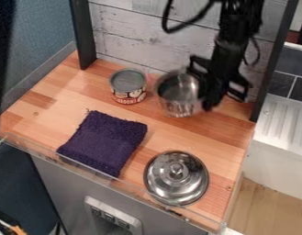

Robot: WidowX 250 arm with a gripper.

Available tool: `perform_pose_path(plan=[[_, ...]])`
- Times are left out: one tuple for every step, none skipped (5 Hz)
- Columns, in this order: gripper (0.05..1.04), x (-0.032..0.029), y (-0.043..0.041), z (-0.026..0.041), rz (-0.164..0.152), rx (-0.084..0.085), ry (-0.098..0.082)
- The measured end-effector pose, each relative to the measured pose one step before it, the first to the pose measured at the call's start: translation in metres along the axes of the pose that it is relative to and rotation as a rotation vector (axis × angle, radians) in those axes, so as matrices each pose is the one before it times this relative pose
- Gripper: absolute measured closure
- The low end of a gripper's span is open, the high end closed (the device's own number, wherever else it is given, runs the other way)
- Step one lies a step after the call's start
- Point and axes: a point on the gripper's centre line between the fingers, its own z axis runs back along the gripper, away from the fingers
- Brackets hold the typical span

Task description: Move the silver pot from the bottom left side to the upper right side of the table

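The black gripper hangs in the upper right part of the work surface, against the right side of the silver pot and covering part of its rim. The pot is upright with its open top showing, right of the can and near the back wall. Whether it rests on the wooden table or hangs slightly above it, I cannot tell. The gripper's grip on the pot is hidden by its own dark body.
An open can stands close to the pot's left. A folded dark purple cloth lies at the left front, and a silver lid lies at the right front. A plank wall bounds the back, with dark posts at both corners.
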Motion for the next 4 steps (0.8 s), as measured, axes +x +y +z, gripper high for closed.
perform_pose_path(plan=[[1.007, 0.00214, -0.01034, -0.01472, -0.0099, -0.0279, 0.0223], [0.988, 0.00352, -0.00353, -0.00372, 0.011, -0.0255, -0.0015], [0.821, -0.00159, 0.00056, -0.00663, 0.0078, 0.0009, -0.0092], [0.545, -0.01206, 0.0018, 0.0208, 0.046, 0.0454, -0.0365]])
